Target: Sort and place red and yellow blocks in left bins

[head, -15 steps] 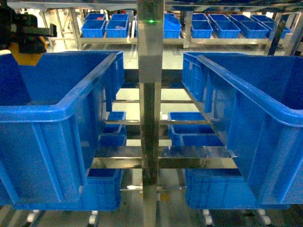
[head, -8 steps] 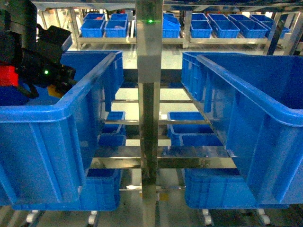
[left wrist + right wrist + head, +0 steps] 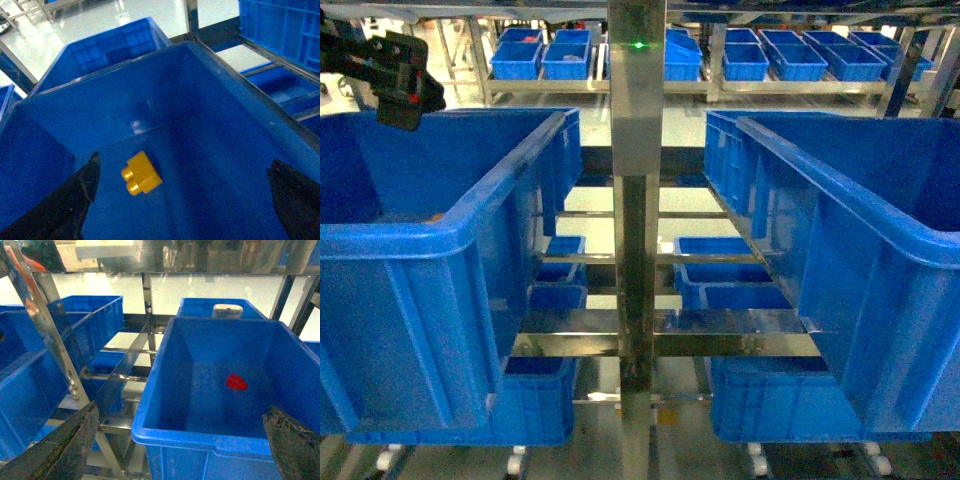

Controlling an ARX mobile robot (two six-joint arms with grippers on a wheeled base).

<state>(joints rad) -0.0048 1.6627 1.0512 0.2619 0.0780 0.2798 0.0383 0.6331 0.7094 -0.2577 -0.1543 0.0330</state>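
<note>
A: L gripper — state noted?

B: Fingers spread wide, nothing held; it is hung over the left bin. Yellow brick is seen on the bin floor between the fingertips, nearer the left one, studs sideways, toward the far wall. Judged as deposited, which would explain the wide spread.

A: Head view?

B: L arm is seen above the bin's far-left corner, clear of the rim. Brick faintly seen over the near wall.

A: R side?

B: R gripper also spread wide and empty, held above the near rim of another bin. Red block lies on its floor, right of ctr, apart from the walls. Whether that bin counts as a left one can't be told; if not, a pick is judged due, hence the wide spread.
</note>
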